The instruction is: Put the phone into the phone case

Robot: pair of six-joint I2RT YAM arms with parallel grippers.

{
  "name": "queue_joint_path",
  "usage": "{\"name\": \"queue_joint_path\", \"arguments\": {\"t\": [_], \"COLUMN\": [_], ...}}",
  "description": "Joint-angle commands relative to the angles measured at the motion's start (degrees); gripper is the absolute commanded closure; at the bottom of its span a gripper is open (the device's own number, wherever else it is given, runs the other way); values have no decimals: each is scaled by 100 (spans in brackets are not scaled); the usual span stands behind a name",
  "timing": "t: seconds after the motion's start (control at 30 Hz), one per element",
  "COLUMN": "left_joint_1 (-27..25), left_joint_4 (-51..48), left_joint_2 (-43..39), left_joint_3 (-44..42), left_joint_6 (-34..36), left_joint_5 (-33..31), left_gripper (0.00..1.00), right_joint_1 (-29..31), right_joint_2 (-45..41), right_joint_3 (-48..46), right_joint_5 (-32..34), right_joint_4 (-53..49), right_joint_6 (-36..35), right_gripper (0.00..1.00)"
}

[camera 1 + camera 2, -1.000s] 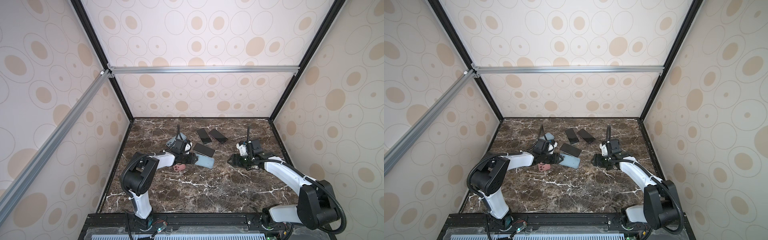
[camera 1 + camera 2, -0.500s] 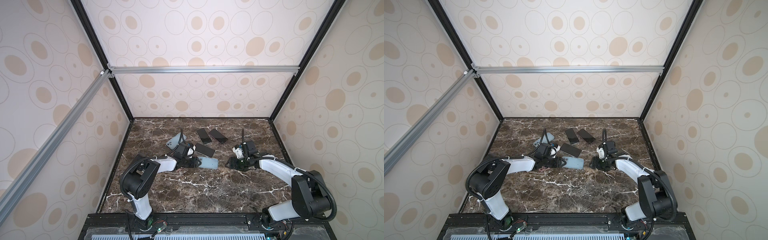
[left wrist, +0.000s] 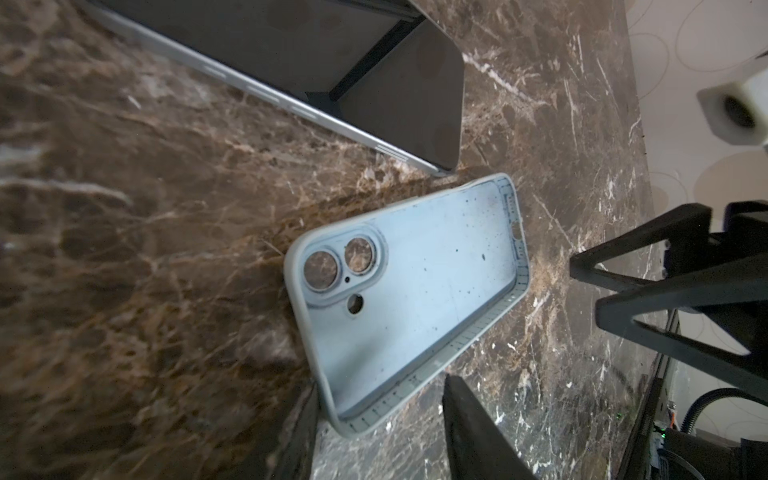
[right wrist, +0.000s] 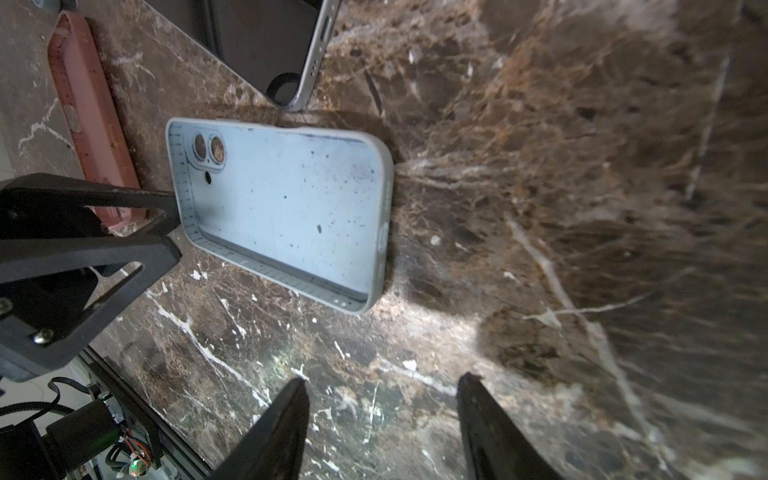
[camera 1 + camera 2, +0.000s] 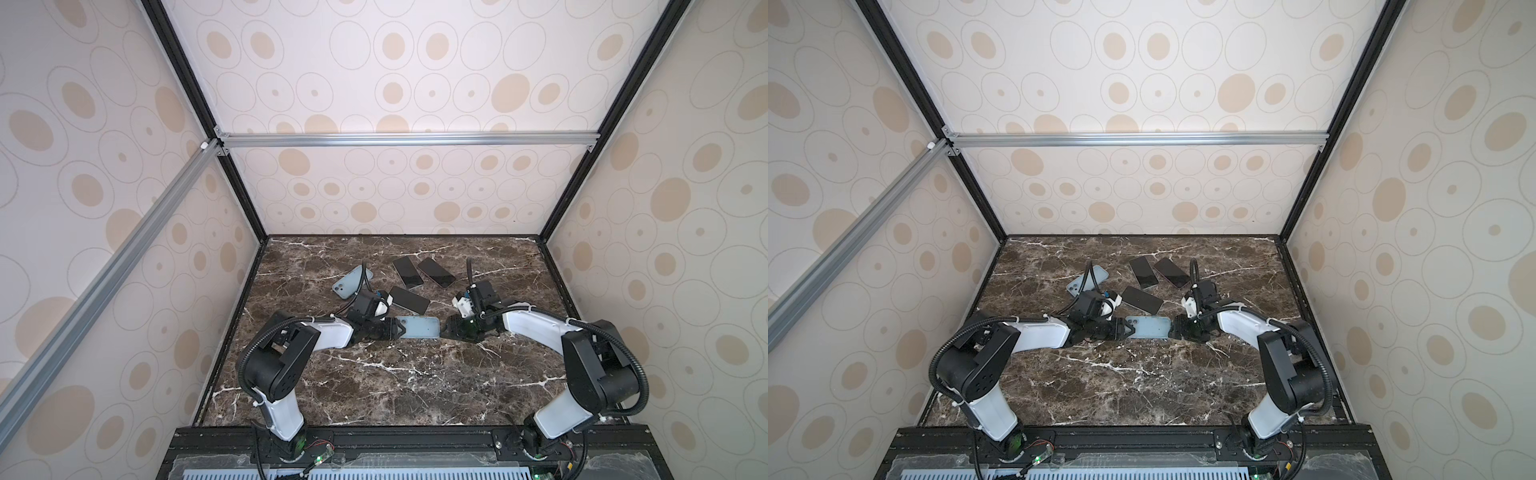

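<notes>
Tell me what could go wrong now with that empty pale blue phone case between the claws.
The pale blue rubbery phone case lies loose on the brown marble tabletop; a nudge from the open left gripper at its camera end, or the open right gripper opposite, could slide or spin it. The black-screened phone lies close beside it and might get bumped.

phone case (image 5: 419, 327): pale blue | table (image 5: 374, 395): brown marble, white veins | spare case (image 4: 89, 116): pink | walls (image 5: 415, 83): cream, tan ovals
</notes>
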Motion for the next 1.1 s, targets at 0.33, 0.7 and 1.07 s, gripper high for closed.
{"name": "queue_joint_path", "arguments": {"t": [0.33, 0.7, 1.07], "left_joint_1": [-99, -102, -104], "left_joint_4": [131, 102, -203], "left_joint_2": [28, 107, 4], "left_joint_3": [-76, -29, -15], "left_joint_6": [-111, -46, 137], "left_joint_5": [-12, 16, 93], "left_gripper": [49, 50, 56], "right_joint_1": [38, 217, 457], "right_joint_2": [698, 1063, 961], "right_joint_3": [621, 758, 561], "right_joint_5": [-127, -252, -242], "right_joint_4": [92, 199, 149], "right_joint_6": [-66, 73, 246], "right_gripper": [42, 44, 45]}}
